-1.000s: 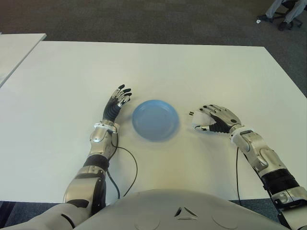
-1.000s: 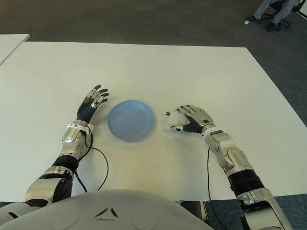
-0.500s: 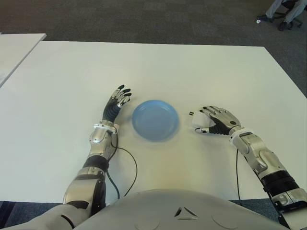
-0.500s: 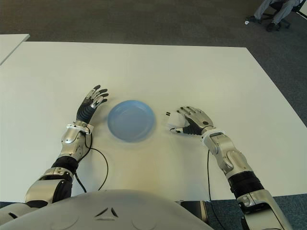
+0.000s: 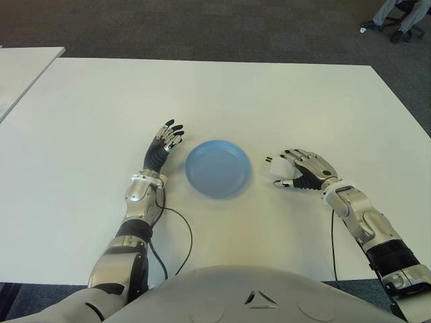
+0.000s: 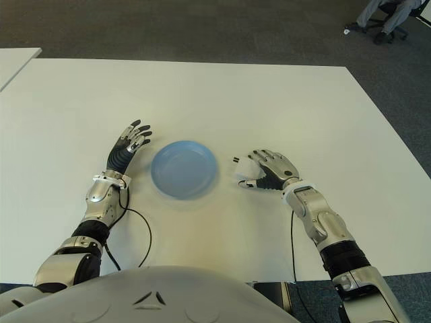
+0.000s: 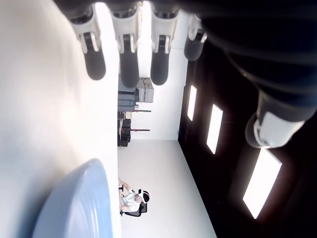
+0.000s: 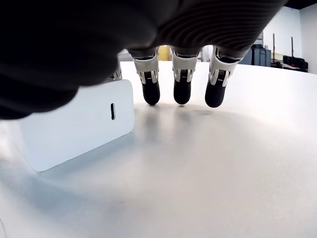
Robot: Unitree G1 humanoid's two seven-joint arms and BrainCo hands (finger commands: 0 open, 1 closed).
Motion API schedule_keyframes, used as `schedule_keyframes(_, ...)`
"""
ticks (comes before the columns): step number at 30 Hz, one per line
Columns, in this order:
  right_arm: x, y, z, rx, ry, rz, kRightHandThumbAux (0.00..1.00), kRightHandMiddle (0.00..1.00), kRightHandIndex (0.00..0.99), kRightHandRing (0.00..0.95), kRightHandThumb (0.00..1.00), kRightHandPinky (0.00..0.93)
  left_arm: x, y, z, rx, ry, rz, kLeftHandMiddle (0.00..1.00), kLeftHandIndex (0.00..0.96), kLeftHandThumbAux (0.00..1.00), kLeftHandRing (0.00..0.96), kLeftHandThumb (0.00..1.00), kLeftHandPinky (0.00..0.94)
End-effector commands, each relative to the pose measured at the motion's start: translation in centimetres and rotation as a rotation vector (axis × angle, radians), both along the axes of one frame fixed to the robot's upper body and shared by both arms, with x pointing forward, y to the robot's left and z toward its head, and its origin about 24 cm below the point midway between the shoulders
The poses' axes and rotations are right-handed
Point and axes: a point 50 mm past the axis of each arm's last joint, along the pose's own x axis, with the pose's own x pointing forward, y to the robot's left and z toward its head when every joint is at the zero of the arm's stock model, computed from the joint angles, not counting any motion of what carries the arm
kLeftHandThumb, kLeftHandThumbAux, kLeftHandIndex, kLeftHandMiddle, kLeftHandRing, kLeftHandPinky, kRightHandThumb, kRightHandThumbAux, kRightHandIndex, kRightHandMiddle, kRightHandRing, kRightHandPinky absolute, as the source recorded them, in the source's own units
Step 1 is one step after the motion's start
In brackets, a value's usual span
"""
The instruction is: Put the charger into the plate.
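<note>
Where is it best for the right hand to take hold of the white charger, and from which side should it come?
Probably from above, across the two broad flat faces of the charger. It lies on the table, its prongs pointing toward the plate, so avoid that end. The right hand is around it, fingers extended.

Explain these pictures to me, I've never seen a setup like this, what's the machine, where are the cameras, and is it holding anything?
This is a humanoid robot with two arms that end in fingered hands. The two wide pictures come from a stereo camera on its head, looking down at a white table. The two close pictures come from cameras on its wrists, each looking along its own fingers.

On the table lies a blue plate with nothing in it. To its right sits a small white charger, on the tabletop. The right hand is around the charger, its prongs sticking out past the fingertips, with no closed grasp visible. The left hand shows just left of the plate, fingers spread, holding nothing.

So the charger has not yet been picked up.
</note>
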Motion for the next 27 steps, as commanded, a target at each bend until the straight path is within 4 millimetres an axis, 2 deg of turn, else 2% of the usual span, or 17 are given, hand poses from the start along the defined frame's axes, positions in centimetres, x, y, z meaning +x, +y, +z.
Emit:
schedule_keyframes(1,-0.48,-0.13,-0.66,-0.002,0.035,-0.004,0.160,0.000,0.000,0.000,0.302,0.000,-0.73,0.04,-0.88,-0.008,0.048,0.001,0.181,0.010,0.479,0.195,0.000,0.199)
schedule_keyframes(27,-0.29,-0.34,-0.79,0.013,0.031,0.002,0.175,0.000,0.000,0.000,0.285,0.000,-0.68,-0.05,-0.89,-0.022,0.050,0.000,0.187,0.016,0.492,0.197,0.000,0.192)
